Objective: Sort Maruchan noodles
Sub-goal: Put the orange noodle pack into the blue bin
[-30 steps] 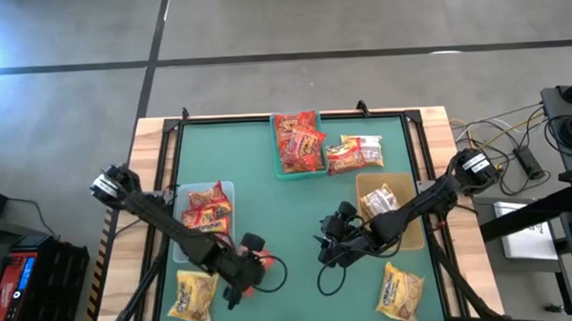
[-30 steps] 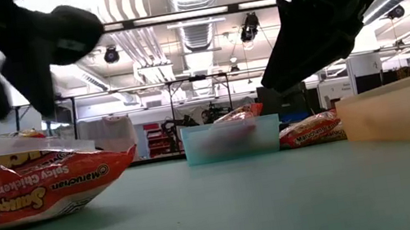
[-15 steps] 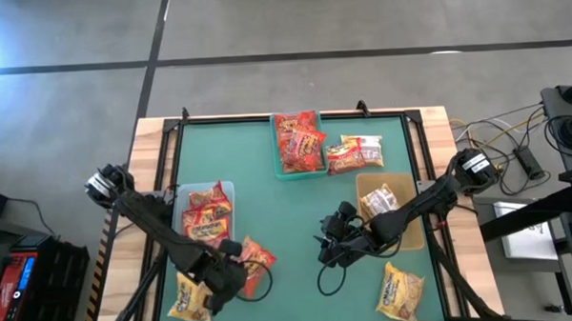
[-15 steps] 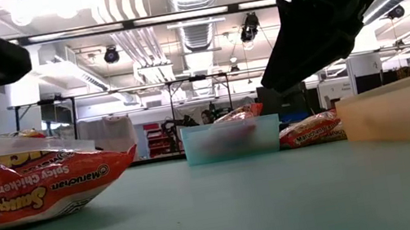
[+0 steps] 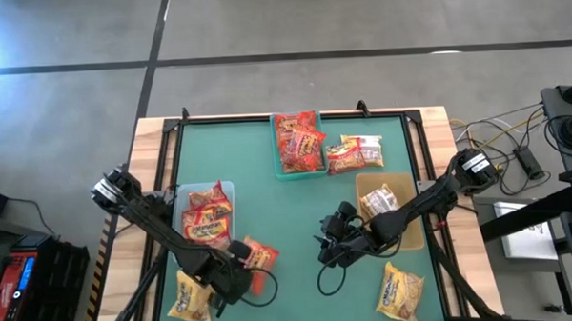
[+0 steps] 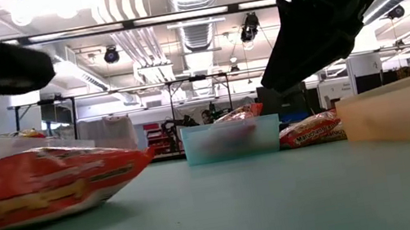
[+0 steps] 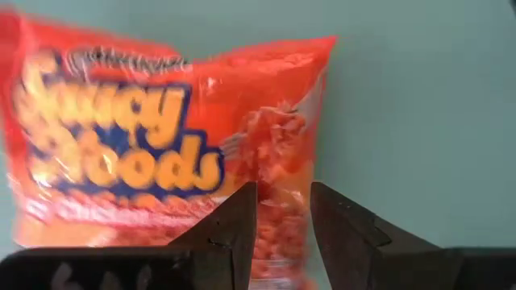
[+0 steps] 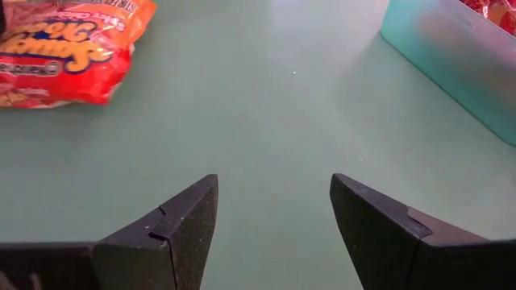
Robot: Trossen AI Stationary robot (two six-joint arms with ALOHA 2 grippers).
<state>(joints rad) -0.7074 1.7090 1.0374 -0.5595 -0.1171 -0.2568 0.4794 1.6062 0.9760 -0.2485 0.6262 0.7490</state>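
Half red packet (image 5: pixel 258 256) under left gripper (image 5: pixel 234 269).

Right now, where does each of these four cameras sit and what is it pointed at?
High view: above the table, looking straight down; both arms show, the left tool at an orange-red packet.
Low view: at tabletop height, facing the room; dark arm parts hang from above.
Left wrist view: on the left arm, its tool pinching that packet's edge.
Right wrist view: on the right arm, its tool open over bare mat.
Shared: all four show that packet.
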